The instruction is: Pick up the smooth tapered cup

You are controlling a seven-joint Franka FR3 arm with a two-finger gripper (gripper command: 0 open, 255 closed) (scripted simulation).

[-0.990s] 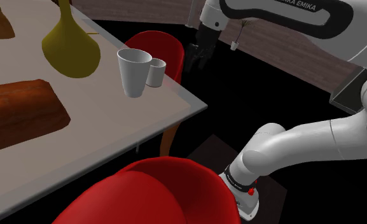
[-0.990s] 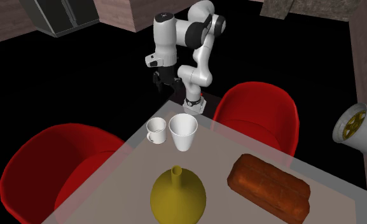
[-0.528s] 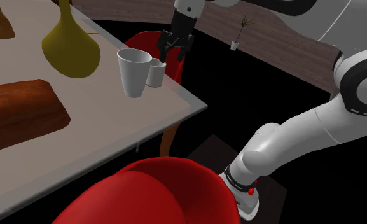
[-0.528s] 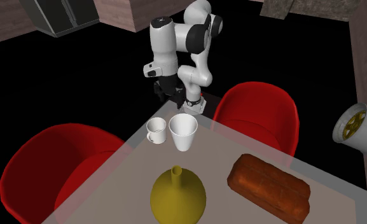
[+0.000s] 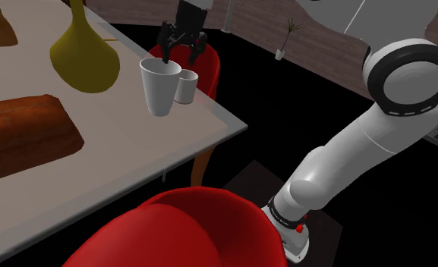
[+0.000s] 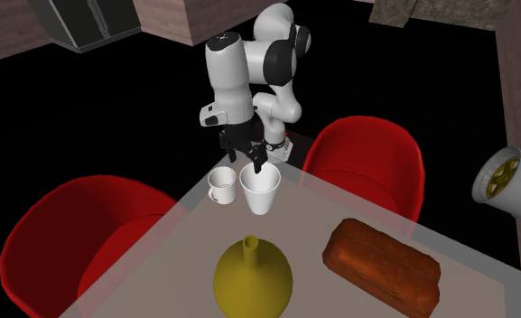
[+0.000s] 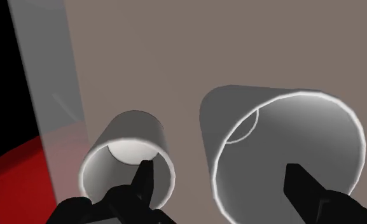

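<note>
No legible text or markings.

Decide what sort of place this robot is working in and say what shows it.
Probably a home dining area: a table with red chairs drawn up, set with a tapered cup, a small mug, a yellow vase and a brown loaf.

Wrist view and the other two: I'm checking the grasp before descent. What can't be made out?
Wrist view: the smooth white tapered cup's near rim, cut off by the bottom edge.
Shoulder view: part of the small white mug, hidden behind the cup.
Shoulder view: the yellow vase's neck top, cut off by the top edge.
Second exterior view: whether the open black jaws touch the cup's rim; they overlap it.
</note>
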